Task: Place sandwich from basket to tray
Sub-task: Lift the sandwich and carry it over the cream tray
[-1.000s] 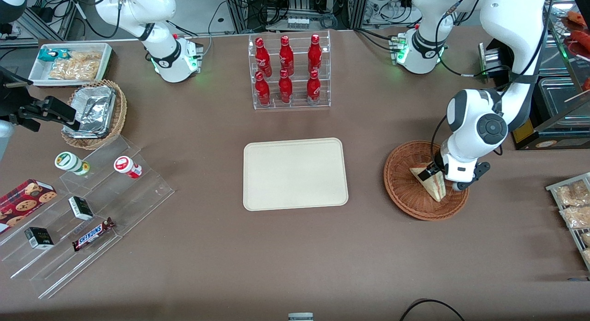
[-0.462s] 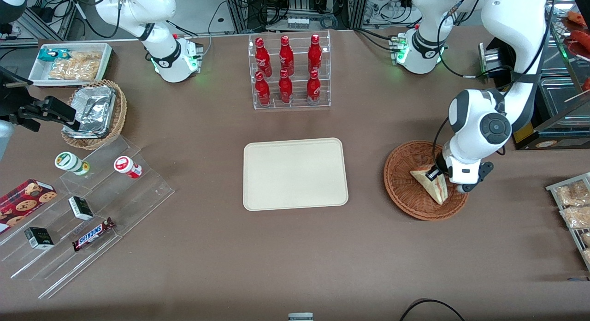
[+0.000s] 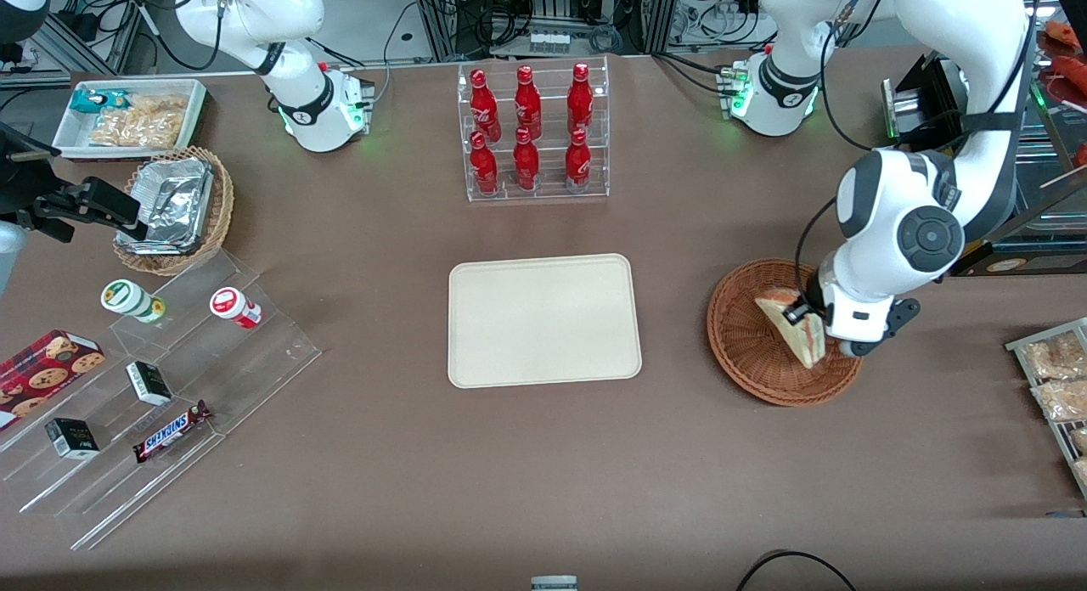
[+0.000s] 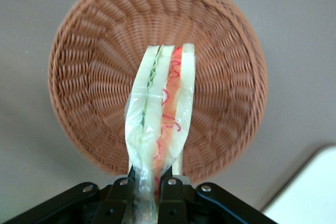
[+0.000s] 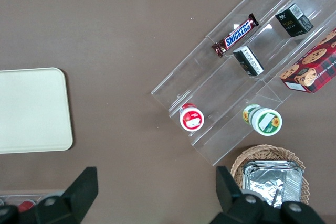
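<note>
- Rising out of the basket (image 3: 747,353): wrapped triangular sandwich (image 3: 796,329), higher and more tilted than a second ago, cut edge with red and pale layers showing in the wrist view (image 4: 160,124).
- Hanging clear above the woven floor now, no longer lying on it; basket otherwise empty beneath, near the working arm's end of the table.
- Clamping the sandwich at one end: gripper (image 3: 802,318), fingers (image 4: 170,184) pressed tight on the plastic wrap from both sides, wedge dangling from them.
- Lifting along with the wrist, which has climbed a little over the last second while staying over the basket's farther half.
- Meaning, by judgement: pick-up done, grip seeming secure, transfer stage beginning.
- Waiting at the table's middle: cream tray (image 3: 543,319), bare, well apart from the basket toward the parked arm's end.
- Needing next, likely: enough height to clear the basket rim, then a sideways carry across open tabletop to the tray.
- Risking: soft wrap slipping between the fingers during the swing.
</note>
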You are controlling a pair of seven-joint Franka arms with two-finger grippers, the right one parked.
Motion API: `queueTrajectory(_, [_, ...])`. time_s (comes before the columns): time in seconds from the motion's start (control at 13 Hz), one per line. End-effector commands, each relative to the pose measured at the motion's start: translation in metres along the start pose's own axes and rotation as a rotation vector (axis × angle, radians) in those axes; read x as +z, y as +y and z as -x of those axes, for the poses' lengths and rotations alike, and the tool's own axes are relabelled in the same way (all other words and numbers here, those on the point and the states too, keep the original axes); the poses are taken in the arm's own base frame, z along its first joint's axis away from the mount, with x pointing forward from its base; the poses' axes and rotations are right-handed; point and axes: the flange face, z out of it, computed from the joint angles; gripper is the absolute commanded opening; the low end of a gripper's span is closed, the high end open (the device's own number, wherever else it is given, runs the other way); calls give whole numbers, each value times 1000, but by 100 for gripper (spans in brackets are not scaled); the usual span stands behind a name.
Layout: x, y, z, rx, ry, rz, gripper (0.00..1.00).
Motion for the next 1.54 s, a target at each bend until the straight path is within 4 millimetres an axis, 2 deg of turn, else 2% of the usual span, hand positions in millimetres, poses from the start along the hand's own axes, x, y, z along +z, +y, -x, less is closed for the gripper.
queueTrajectory(0.0, [-10,38,35,122,-21,-65,15])
queueTrajectory(0.23, [-11,90,59,205,7,-57,14])
queueTrajectory(0.38, [-6,123,66,238,14,-36,14])
queueTrajectory(0.46, [-4,150,85,291,22,-31,16])
queueTrajectory(0.54, [1,170,99,322,23,-30,16])
queueTrajectory(0.62, [11,187,107,331,19,-31,15])
queueTrajectory(0.77, [17,219,125,345,2,-2,11])
queueTrajectory(0.92, [26,252,157,376,19,11,9])
queueTrajectory(1.0, [33,260,163,368,27,22,8])
queueTrajectory(1.15, [44,281,191,381,58,67,8])
queueTrajectory(1.46, [76,305,228,402,72,91,8])
